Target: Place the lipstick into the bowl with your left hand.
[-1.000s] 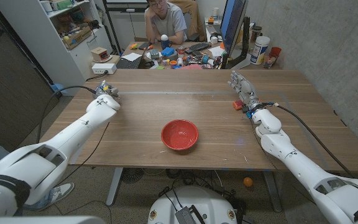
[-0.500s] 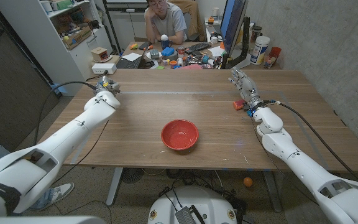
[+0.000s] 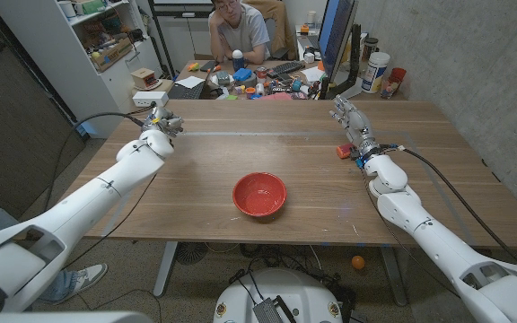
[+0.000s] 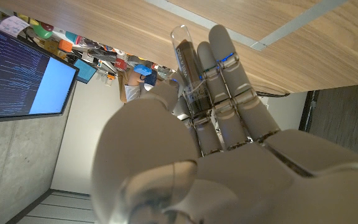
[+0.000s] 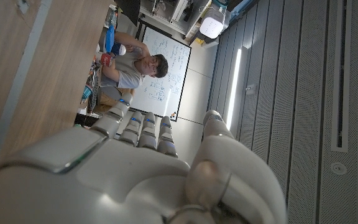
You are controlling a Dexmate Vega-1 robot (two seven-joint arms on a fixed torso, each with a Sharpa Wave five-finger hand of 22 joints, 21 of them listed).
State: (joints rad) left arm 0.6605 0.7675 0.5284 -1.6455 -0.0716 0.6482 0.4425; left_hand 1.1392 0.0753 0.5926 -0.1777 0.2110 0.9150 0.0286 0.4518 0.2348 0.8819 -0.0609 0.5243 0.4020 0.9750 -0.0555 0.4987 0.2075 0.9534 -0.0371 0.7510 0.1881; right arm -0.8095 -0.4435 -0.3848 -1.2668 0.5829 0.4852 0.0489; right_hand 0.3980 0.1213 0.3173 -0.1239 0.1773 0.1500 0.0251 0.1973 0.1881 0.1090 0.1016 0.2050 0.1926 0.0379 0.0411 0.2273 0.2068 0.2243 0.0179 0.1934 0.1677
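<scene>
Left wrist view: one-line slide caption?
Left robot hand holds a clear-capped cylindrical lipstick against its fingers beside the wooden table.

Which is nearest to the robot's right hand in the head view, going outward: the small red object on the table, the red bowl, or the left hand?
1. Small red object: on the table right beside the right hand, on its inner side.
2. Red bowl: round, at the table's middle, nearer the robot.
3. Left hand: across the table at its left side, gripping a clear-capped lipstick.

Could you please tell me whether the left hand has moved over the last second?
Yes. In the head view the left hand, holding the lipstick, has shifted toward the table's far edge and slightly rightward.
</scene>
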